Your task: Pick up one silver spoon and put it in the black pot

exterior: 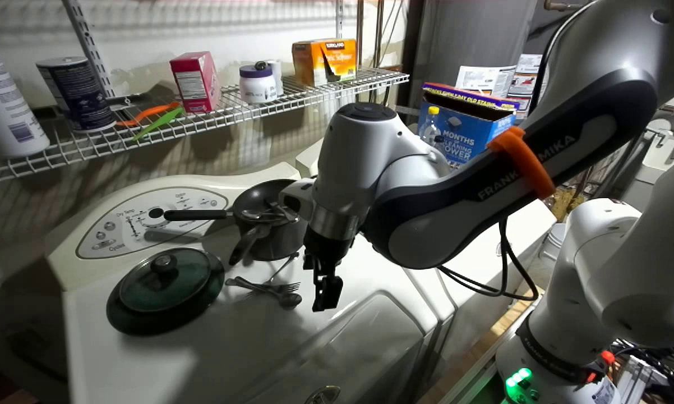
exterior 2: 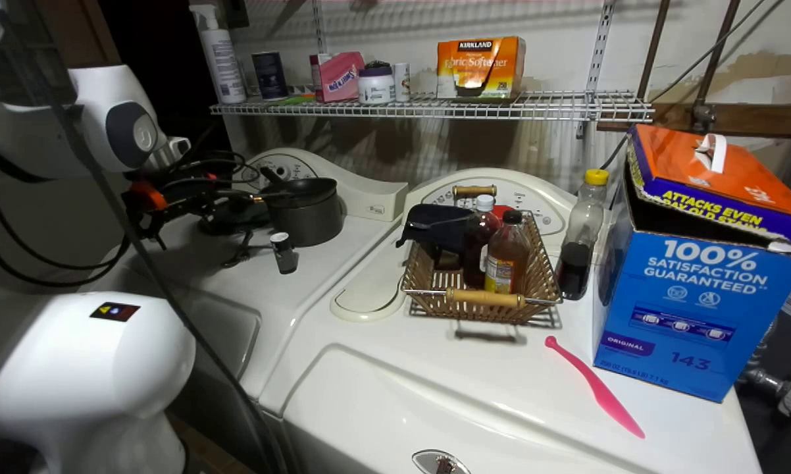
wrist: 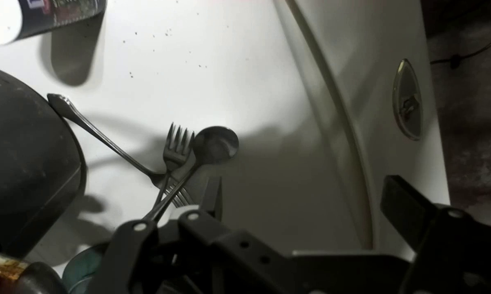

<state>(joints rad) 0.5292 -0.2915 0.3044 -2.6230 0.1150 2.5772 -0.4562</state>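
A silver spoon (exterior: 290,301) lies on the white appliance top, crossed with two forks. In the wrist view the spoon (wrist: 216,145) shows its bowl; its lower handle is hidden behind a finger. My gripper (wrist: 309,200) is open and empty, above the surface, with the spoon beyond its left finger. In an exterior view the gripper (exterior: 327,294) hangs just beside the spoon bowl. A long-handled black pan (exterior: 258,196), dark inside, holds metal utensils and sits on a grey pot (exterior 2: 306,220). A dark green lid (exterior: 166,280) covers a low black vessel. I cannot tell which is the black pot.
A small bottle with a white cap (exterior 2: 283,253) stands near the grey pot. A brown basket (exterior 2: 484,299) of bottles, a pink utensil (exterior 2: 596,388) and a blue box (exterior 2: 672,316) are on the neighbouring appliance. A wire shelf (exterior: 292,98) runs above the back.
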